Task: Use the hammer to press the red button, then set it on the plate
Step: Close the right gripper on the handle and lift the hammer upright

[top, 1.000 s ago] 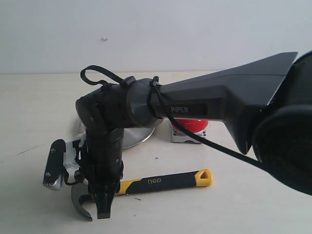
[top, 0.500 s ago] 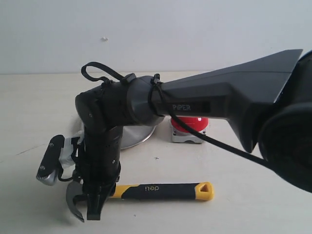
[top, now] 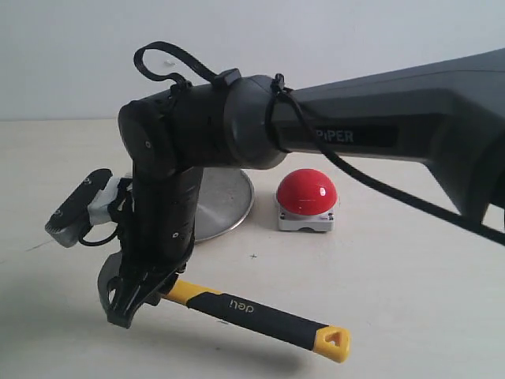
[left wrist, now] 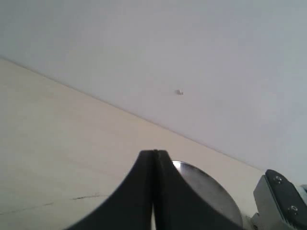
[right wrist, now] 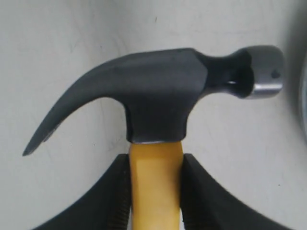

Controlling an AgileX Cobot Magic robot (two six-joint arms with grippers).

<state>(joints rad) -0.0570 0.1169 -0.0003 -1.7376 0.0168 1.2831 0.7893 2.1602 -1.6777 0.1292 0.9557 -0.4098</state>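
Note:
My right gripper point(top: 140, 294) reaches across to the left side of the table and is shut on the hammer point(top: 252, 313), pinching its yellow neck just below the dark steel head. The hammer hangs off the table, its yellow looped end sloping down to the right. In the right wrist view the fingers point(right wrist: 120, 191) clamp the hammer point(right wrist: 158, 96) over bare table. The red button point(top: 307, 192) sits on its grey base behind, right of the silver plate point(top: 225, 201). My left gripper point(left wrist: 154, 153) is shut on nothing, with the plate point(left wrist: 211, 196) just beyond it.
A white wall rises behind the pale table. The right arm's dark forearm point(top: 379, 134) spans the scene above the button and plate. The right wrist's camera block point(top: 79, 208) juts out to the left of the gripper.
The right gripper has risen with the hammer, lifting it off the table; the handle now slopes down to the right. The forearm rose too, uncovering the red button.

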